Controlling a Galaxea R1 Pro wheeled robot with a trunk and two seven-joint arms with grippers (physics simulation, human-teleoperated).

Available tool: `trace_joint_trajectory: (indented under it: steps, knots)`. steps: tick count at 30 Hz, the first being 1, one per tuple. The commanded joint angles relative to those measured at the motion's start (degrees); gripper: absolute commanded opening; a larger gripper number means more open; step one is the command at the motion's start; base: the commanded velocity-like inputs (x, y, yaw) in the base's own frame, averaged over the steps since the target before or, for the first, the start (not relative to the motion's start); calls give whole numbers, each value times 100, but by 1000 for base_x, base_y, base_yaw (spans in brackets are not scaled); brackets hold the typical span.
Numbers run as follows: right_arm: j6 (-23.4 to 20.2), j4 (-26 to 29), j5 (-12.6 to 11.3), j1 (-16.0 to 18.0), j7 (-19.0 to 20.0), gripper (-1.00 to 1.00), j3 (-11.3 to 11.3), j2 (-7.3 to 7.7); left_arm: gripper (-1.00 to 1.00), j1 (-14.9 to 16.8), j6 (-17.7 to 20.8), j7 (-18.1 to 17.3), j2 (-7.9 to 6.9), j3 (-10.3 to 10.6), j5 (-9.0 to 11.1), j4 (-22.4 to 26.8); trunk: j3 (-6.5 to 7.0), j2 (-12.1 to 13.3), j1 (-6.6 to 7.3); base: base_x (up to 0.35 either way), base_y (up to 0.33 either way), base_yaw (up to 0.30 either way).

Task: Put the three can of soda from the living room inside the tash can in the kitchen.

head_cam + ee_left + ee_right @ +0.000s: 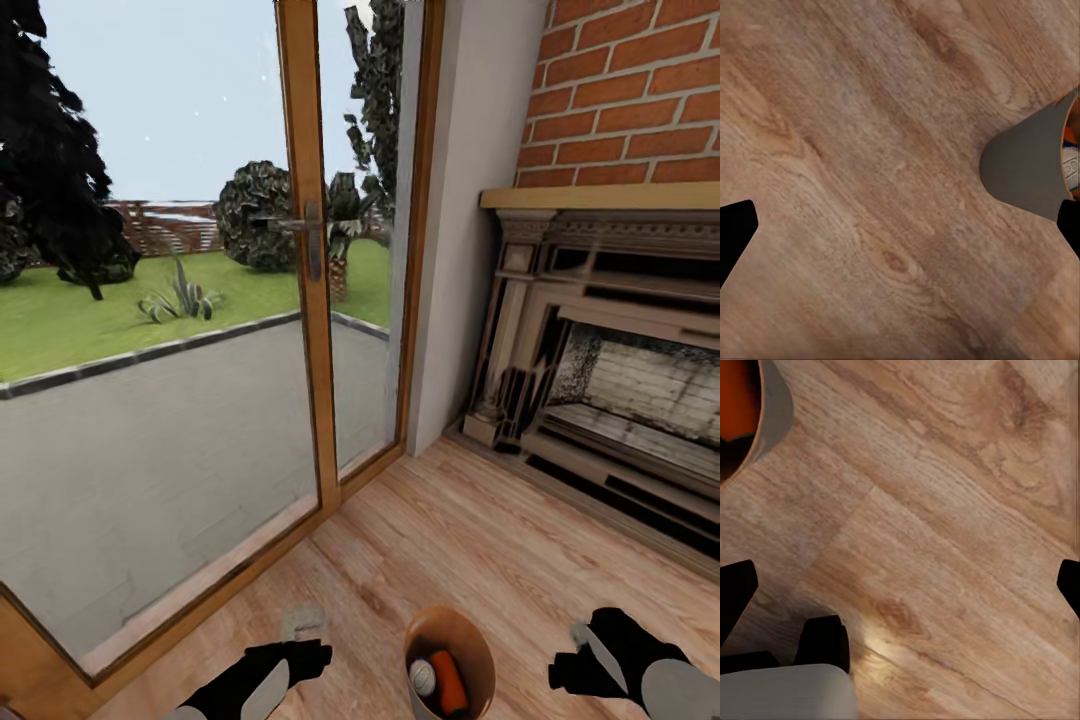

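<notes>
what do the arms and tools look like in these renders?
Head view: both arms end in matte black housings with pale grey panels, left tool, right tool. In the wrist views the fingers are plain flat black wedges. No cables or markings visible.

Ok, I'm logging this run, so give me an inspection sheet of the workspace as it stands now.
Surface: light wood floor, bare around the bin.
Job's things: bin on the floor between the grippers, holding an orange can and a pale-topped can; third can not made out.
Clutter: nothing seen.
Grippers: left gripper and right gripper both open, holding nothing.
Cables: nothing seen.
Surroundings: glass door to a garden, brick fireplace.
</notes>
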State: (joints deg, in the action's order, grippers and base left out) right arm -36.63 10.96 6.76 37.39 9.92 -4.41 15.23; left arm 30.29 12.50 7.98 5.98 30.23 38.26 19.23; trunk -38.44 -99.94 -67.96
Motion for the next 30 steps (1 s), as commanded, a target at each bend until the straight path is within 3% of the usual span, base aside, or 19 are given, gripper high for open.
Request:
trace_joint_trajectory:
  steps: [1, 7, 10, 13, 17, 21, 30]
  knots:
    - [126, -4, -6, -97, 7, 100, -3, 18, 100, -27, -10, -4, -1, 0, 4, -12, 19, 42, 23, 0, 0, 0]
    - [319, -9, -7, -324, 4, 100, -6, 50, 100, -229, -216, -13, -7, 0, 8, -63, 126, 282, 154, 0, 0, 0]
    - [444, -17, -6, -489, -11, 100, 1, 48, 100, -297, -421, -12, -2, 0, 3, -355, 180, 403, 220, 0, 0, 0]
    - [884, -88, 0, -574, -54, 100, 9, 39, 100, -370, -744, -15, -7, 0, -1, -616, 234, 523, 286, 0, 0, 0]
    - [1158, -209, -5, -607, -78, 100, 7, 41, 100, -542, -1078, -15, -16, 0, -89, -789, 306, 683, 374, 0, 0, 0]
    - [1245, -257, 0, -627, -85, 100, 15, 36, 100, -737, -1341, -23, -24, 0, -197, -842, 378, 844, 462, 0, 0, 0]
    - [1270, -269, 10, -758, -86, 100, 19, 32, 100, -894, -1457, -24, -31, 0, -228, -863, 539, 1205, 660, 0, 0, 0]
